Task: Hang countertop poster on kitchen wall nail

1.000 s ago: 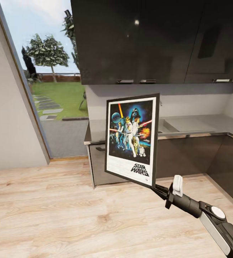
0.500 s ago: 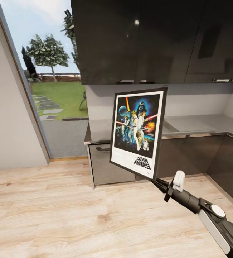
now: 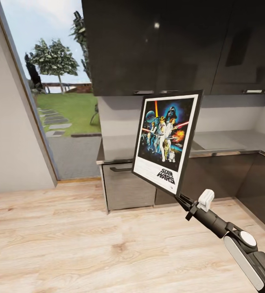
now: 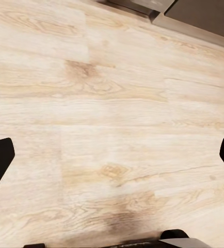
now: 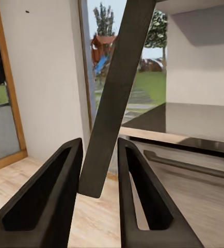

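The poster is off the kitchen countertop and is held in the air in front of it, gripped at its lower right corner by the right gripper; it is carried roughly upright, tilted a little, its printed face turned toward the head camera. In the right wrist view the dark frame edge of the poster is seen pinched between the two black fingers, which are closed against it on either side — so the pick-up is judged done and the carrying step is in hand.

The left gripper is pointed down at the wooden floor; its fingertips are seen at opposite edges of the left wrist view, spread wide, with nothing between them.

A small dark speck, likely the wall nail, can be made out high on the pale wall in the right wrist view; the pale wall beside the window and the strip of wall under the dark upper cabinets are seen, but the speck is too small to be sure of. The next move is therefore judged to call for the speck to be made sure of first — the poster's top edge would then have to be raised to it and set flat against the wall; since the grip is at one corner only, swinging of the frame is a risk to be watched.
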`<state>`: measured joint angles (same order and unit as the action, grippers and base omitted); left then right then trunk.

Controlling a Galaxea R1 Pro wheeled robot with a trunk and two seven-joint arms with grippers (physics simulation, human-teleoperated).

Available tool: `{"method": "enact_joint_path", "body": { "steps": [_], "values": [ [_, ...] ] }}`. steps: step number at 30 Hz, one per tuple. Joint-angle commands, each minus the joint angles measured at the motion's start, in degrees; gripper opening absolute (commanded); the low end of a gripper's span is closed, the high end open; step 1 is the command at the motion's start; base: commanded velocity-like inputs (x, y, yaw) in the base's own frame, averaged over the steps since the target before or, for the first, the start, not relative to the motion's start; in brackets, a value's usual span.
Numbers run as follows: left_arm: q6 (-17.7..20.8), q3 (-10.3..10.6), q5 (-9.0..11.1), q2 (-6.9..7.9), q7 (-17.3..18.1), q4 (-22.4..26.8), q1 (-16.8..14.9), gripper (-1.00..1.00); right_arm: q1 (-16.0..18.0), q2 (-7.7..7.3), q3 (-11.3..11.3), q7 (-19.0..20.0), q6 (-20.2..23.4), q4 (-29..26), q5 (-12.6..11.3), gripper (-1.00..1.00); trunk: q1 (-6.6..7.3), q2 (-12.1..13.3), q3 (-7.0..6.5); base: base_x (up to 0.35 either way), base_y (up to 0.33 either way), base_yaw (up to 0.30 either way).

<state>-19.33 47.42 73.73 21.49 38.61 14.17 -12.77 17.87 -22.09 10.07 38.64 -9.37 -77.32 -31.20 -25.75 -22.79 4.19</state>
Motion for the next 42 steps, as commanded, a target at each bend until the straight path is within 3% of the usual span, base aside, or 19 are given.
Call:
{"method": "enact_joint_path", "body": {
  "steps": [1, 28, 42],
  "values": [
    [-0.31, 0.48, 0.45, 0.04, 0.06, 0.0, -0.06, 1.0, 0.07, -0.06, 0.13, 0.05, -0.12, 0.01, -0.44, -1.0, -0.04, -0.13, 0.13, 0.0, 0.212, 0.0],
    [-0.27, 0.42, 0.45, 0.18, 0.07, -0.02, -0.06, 1.0, 0.06, -0.06, 0.27, 0.25, 0.17, 0.07, -0.44, -1.0, -0.04, -0.13, 0.13, 0.002, 0.286, 0.0],
    [-0.27, 0.47, 0.54, 0.9, 0.07, -0.02, -0.06, 1.0, 0.06, -0.06, 0.31, 0.37, 0.08, 0.1, -0.53, -1.0, -0.04, -0.13, 0.13, 0.125, 0.283, 0.077]
  ]
}}
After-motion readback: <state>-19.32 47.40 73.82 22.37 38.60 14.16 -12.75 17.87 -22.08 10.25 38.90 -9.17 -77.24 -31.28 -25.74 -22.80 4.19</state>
